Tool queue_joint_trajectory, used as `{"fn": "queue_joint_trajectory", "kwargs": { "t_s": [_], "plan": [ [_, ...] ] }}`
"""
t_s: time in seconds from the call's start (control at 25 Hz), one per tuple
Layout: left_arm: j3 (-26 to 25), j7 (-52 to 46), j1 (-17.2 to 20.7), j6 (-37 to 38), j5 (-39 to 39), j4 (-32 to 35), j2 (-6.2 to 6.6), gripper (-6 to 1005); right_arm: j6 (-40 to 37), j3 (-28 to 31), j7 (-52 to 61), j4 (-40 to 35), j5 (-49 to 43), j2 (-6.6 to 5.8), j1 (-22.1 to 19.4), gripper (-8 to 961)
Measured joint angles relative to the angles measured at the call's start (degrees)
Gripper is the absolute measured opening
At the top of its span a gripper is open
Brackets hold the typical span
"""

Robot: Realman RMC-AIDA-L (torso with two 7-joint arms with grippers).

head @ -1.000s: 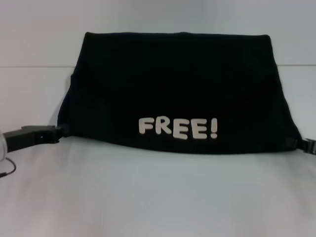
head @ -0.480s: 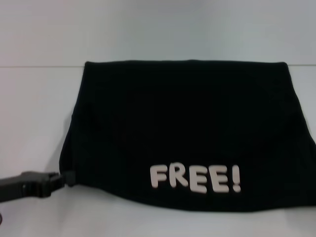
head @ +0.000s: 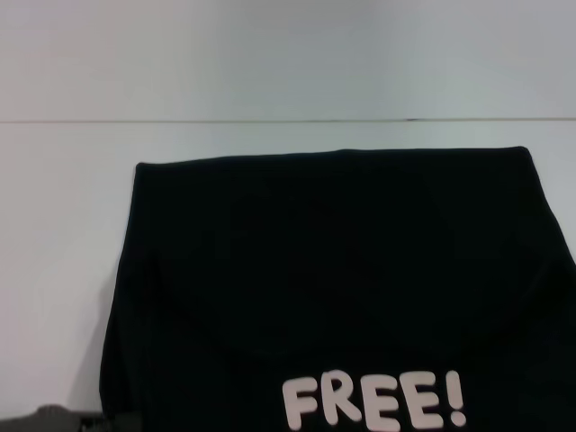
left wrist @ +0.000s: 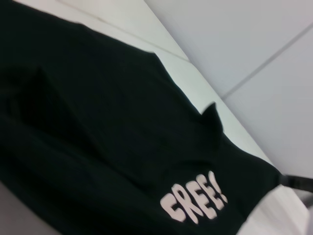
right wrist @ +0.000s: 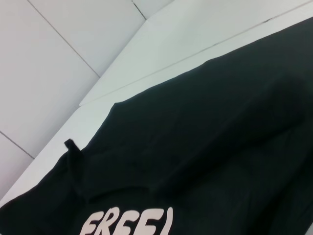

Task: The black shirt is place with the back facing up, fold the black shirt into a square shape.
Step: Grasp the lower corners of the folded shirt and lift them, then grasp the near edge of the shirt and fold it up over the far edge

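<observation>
The black shirt (head: 333, 288) fills the lower half of the head view, from 9 o'clock across to 3 o'clock, folded over with a straight far edge and a white "FREE!" print (head: 373, 402) at 6 o'clock. It lies on the white tabletop (head: 270, 72). A sliver of the left pincer (head: 85, 420) shows at 7 o'clock beside the shirt's corner; whether it is wide, narrow or holding cannot be told. The right pincer is out of sight.

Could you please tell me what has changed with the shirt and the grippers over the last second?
The black shirt has been drawn toward the robot: its far folded edge and the FREE! print now sit much nearer in the head view. The left gripper barely shows at the frame's lower edge; the right has left that view. The print still faces up on the white table.
</observation>
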Motion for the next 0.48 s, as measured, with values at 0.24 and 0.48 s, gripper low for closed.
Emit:
{"fn": "queue_joint_trajectory", "kwargs": {
  "t_s": [0.24,0.48],
  "plan": [
    [-0.3,0.4,0.2,2.0,1.3,-0.5,-0.20,3,-2.3,2.5,0.0,-0.5,-1.7,-0.39,-1.0,43],
    [-1.6,-0.9,-3.3,1.6,1.0,-1.0,0.96,3,-2.3,6.8,0.4,-0.5,-2.1,-0.81,1.7,44]
  ]
}}
